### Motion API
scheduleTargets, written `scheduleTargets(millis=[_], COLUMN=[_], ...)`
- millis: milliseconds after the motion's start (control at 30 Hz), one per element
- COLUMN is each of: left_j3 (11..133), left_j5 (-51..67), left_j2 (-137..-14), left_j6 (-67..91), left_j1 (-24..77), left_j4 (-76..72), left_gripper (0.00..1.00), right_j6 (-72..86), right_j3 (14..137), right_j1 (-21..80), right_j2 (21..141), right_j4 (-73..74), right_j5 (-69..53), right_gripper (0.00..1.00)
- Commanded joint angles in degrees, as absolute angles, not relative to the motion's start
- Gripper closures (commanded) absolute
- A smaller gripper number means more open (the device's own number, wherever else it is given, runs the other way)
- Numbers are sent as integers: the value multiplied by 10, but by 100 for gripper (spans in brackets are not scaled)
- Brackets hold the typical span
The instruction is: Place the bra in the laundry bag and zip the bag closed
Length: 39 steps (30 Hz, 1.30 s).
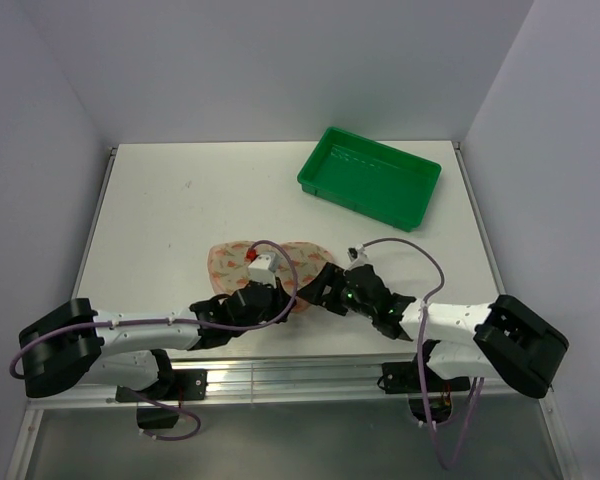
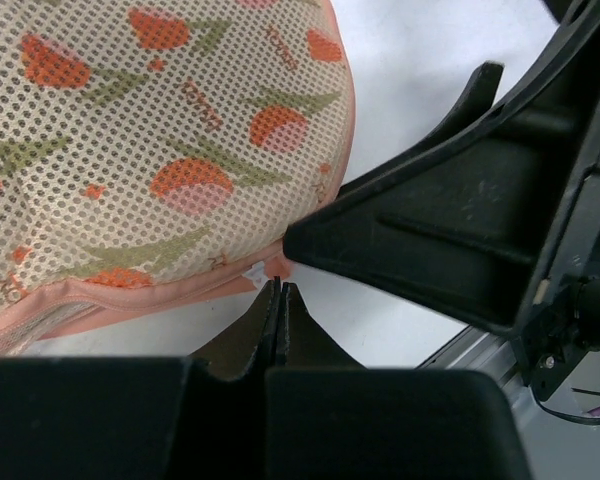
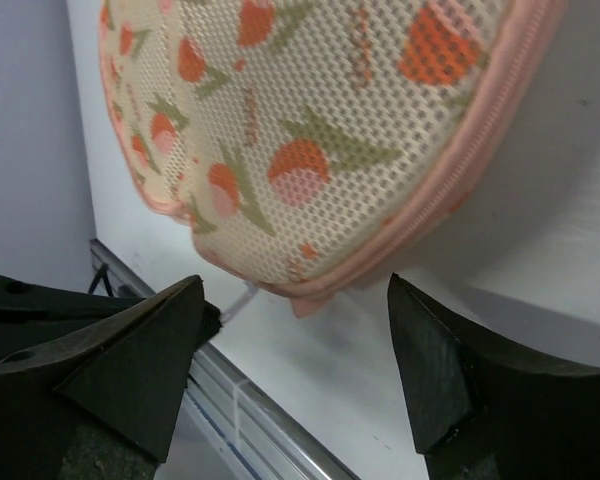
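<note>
Right wrist: laundry bag [image 3: 310, 130] just beyond end effector [image 3: 295, 290].

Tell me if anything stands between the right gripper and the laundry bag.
Nothing visible does. The right gripper is open and the bag has its near rim just ahead, between the fingers, with only bare table around it. The left gripper, shut, sits at the same rim, beside the path rather than across it.
</note>
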<state>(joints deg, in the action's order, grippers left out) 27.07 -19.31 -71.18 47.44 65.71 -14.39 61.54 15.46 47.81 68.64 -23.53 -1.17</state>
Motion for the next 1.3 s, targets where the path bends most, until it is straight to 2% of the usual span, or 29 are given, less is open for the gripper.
scheduleTargets(millis=[0,33,133,167,233,267,367,467,567,667,700,733,800,900,1267], left_j3=[263,262,263,262,260,259,250,249,250,249,250,250,249,246,264], left_j5=[-188,-188,-190,-192,-199,-200,-188,-191,-229,-218,-210,-202,-204,-221,-214], left_j2=[-700,-696,-696,-700,-700,-698,-688,-691,-681,-675,-679,-690,-700,-724,-793], left_j6=[472,471,467,468,473,475,468,465,460,449,447,447,461,461,417], left_j1=[657,658,658,657,657,658,658,657,657,657,657,657,657,657,628], left_j4=[-168,-169,-167,-164,-150,-146,-148,-133,-90,-90,-98,-104,-119,-151,-228], left_gripper=[100,100,100,100,100,100,100,100,100,99,88,80,70,60,58], right_j6=[630,630,631,629,625,620,615,613,608,605,604,604,604,605,604], right_j3=[178,179,185,188,197,199,202,200,192,190,190,191,191,188,185], right_j1=[480,480,473,470,467,467,465,465,461,459,459,460,459,459,460], right_j2=[698,703,729,740,743,742,739,743,732,725,725,725,728,729,730], right_j4=[-300,-297,-310,-314,-313,-311,-301,-300,-299,-295,-296,-295,-298,-302,-311], right_j5=[-6,-2,14,12,11,12,16,18,24,22,21,18,16,11,3], right_gripper=[20,21,35,45,49,66,88,96,98,99,99,99,100,100,100])
